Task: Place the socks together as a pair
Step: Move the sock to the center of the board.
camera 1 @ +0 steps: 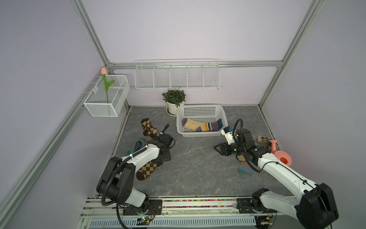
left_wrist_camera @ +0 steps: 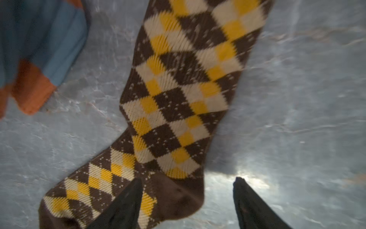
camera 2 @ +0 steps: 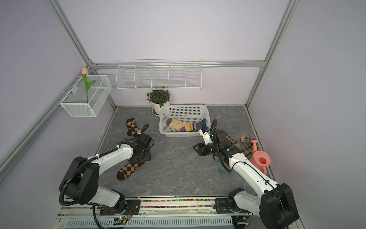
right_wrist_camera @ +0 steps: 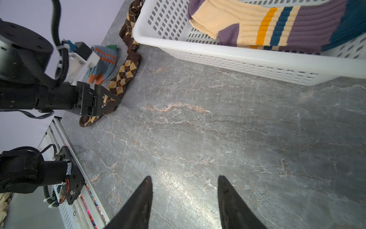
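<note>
**A:** Looking at the left end effector, is it holding anything?

**B:** No. Its jaws stand apart above the brown diamond sock. One finger is over the foot by the heel, the other over bare worktop. That sock lies flat near the left edge of the worktop. Its mate lies further back along the same edge, nearly end to end with it, not alongside.

**A:** So how should I finish the pairing?

**B:** I'd judge you want both fingers astride the knit. Shift sideways until the heel sits between them, press down to the worktop, then close. Lift clear before you travel, since soft knit drags and folds. Lay it lengthwise on its mate, toes the same way. Mind the blue sock just beside it; don't snag it.

**A:** And the right end effector?

**B:** Jaws apart, nothing between them, over bare worktop in front of the basket, where the cream socks already lie together. You need not bring it in.
</note>
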Robot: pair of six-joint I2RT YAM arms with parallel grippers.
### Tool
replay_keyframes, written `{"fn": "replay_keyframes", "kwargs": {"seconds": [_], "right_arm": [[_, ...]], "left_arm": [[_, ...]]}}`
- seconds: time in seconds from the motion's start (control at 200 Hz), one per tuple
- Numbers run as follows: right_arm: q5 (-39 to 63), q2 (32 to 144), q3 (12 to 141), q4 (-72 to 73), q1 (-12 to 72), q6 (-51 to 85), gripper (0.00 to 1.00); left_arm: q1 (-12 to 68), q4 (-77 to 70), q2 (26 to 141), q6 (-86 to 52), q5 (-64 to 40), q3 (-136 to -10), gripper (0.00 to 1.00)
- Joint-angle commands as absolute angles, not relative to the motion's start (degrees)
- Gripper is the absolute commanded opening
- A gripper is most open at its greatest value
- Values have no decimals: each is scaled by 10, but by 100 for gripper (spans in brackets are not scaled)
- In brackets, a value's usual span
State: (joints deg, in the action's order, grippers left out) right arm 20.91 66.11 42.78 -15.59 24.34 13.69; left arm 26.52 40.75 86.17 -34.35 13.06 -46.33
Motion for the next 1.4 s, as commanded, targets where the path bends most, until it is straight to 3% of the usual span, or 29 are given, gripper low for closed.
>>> {"fn": "replay_keyframes", "kwargs": {"seconds": [0.0,0.045,0.205,0.25,0.5,0.865,0.935,1.005,1.1,1.394], "right_arm": [[221,652,418,-160,239,132,55],[221,652,418,-160,239,131,55],[221,651,416,-160,236,132,54],[222,651,418,-160,235,132,54],[225,648,423,-171,232,134,53],[192,639,418,-220,224,132,53],[180,644,415,-226,221,135,54],[160,654,415,-231,218,139,56],[139,673,414,-231,215,146,57],[169,735,405,-182,228,159,55]], "left_arm": [[262,371,879,-347,93,-465,66],[263,370,886,-345,89,-466,57],[265,353,885,-337,62,-455,9],[271,346,877,-333,51,-451,0],[419,378,876,-315,40,-513,0],[629,436,1050,-223,70,-728,0],[638,434,1065,-218,66,-736,14],[639,410,1046,-223,65,-719,35],[638,395,994,-239,88,-693,51],[570,393,782,-299,142,-600,56]]}}
